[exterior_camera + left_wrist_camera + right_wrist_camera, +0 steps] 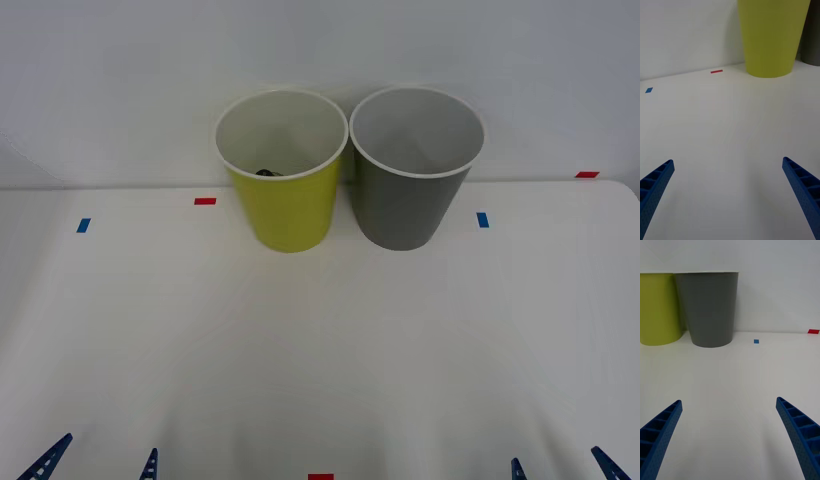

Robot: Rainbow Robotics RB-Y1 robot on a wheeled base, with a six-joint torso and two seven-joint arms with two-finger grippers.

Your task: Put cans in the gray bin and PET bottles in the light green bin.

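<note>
A dark object, likely the bottle (266, 172), lies inside the light green bin (285, 205), which touches the gray bin (405, 200). Left gripper (98, 462) and right gripper (560, 465) wait released near the table's (320, 350) front edge, holding nothing; sorting appears finished.

Even, diffuse overhead light is seen; no glare. The matte white worktop (320, 350) is brightly lit. Soft, faint shadows are cast behind the round yellow-green plastic bin (285, 205) and round dark gray bin (408, 205). Slight softness throughout; pics otherwise clear, incl. wrist views.
</note>
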